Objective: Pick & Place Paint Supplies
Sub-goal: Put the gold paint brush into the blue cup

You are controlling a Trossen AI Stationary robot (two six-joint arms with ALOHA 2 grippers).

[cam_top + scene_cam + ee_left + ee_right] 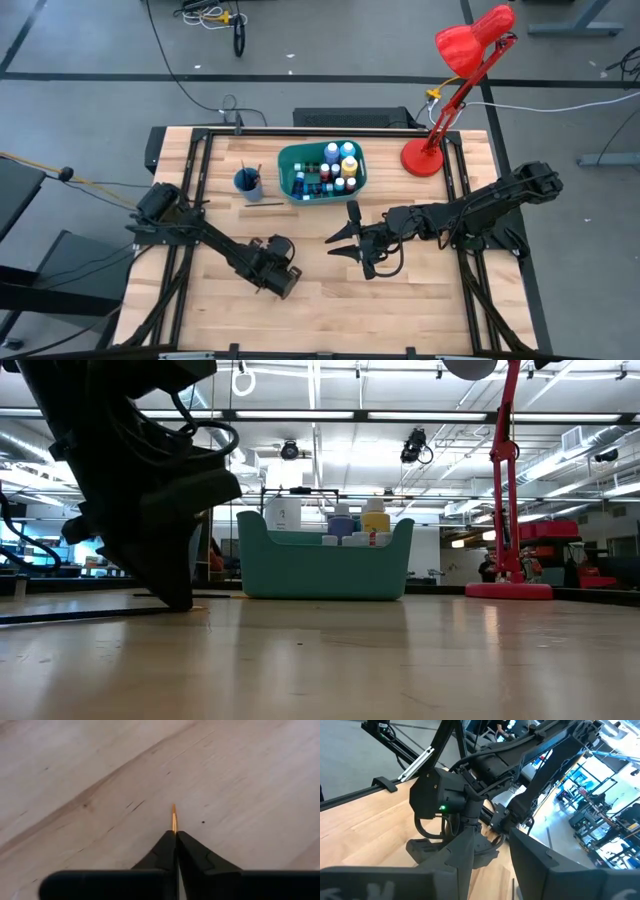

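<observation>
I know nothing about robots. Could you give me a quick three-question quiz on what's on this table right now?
1. True or false: the paint bottles stand inside the teal bin.
2. Which stands open, the left claw or the right claw?
3. Fill in: the left claw pinches a thin, orange-tipped ___.
Key: 1 true; 2 the right claw; 3 brush.

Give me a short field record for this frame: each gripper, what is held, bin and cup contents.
left gripper: low over the table's front left, shut on a brush
brush: only its orange tip shows past the fingers
right gripper: open, mid table, holding nothing
bin: teal, holds paint bottles
cup: blue, left of bin, brushes standing in it
</observation>
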